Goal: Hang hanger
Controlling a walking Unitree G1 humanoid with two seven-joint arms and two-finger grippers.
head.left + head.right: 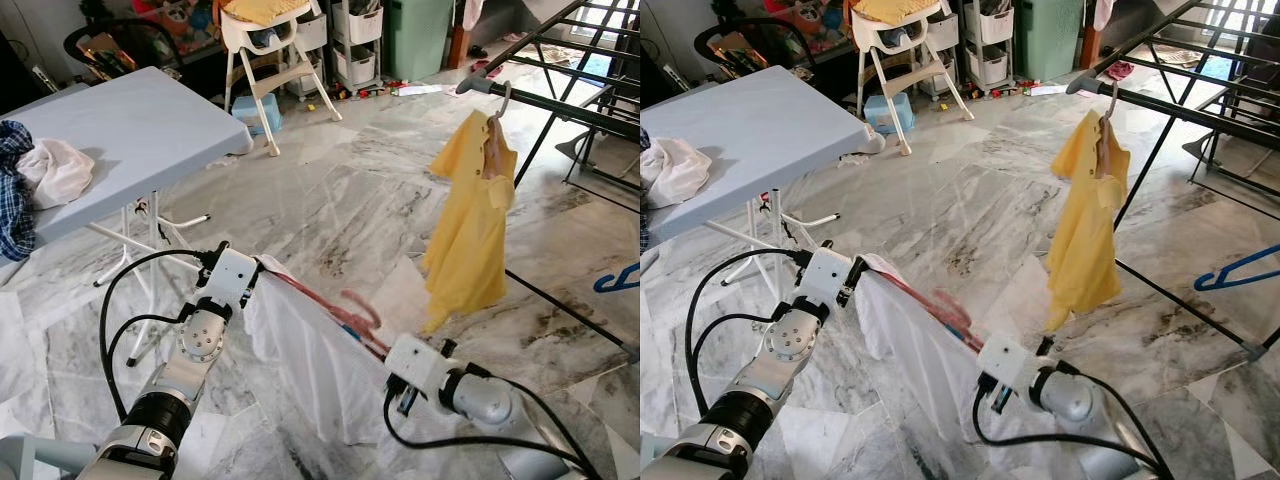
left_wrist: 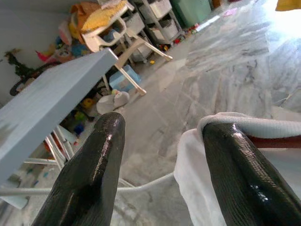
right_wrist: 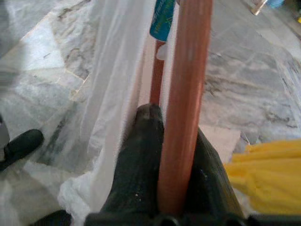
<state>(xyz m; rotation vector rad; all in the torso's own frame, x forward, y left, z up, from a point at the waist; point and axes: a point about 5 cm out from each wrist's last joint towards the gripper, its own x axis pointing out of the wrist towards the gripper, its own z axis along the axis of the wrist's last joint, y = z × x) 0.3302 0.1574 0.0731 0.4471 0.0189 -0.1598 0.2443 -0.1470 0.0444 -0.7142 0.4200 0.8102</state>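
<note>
Right tool (image 3: 162, 202) clamps red hanger (image 1: 345, 315) carrying white garment (image 1: 310, 370); left tool (image 2: 162, 155) gapes, one finger under the cloth. Drying rack (image 1: 560, 100) well apart, yellow shirt (image 1: 470, 230) already hung. Hanging not yet done.

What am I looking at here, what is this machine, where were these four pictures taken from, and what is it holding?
This is a humanoid house robot. The two wide pictures come from its head, looking down at its own silver arms. The two close pictures come from cameras on its wrists, looking along the black fingers.

Between the arms hangs a white garment on a red hanger. The right gripper is shut on the hanger's bar. The left gripper is open, with the cloth's edge draped over one finger.

Ahead, a yellow shirt already hangs on a black drying rack. To the left, a blue table holds crumpled clothes.
</note>
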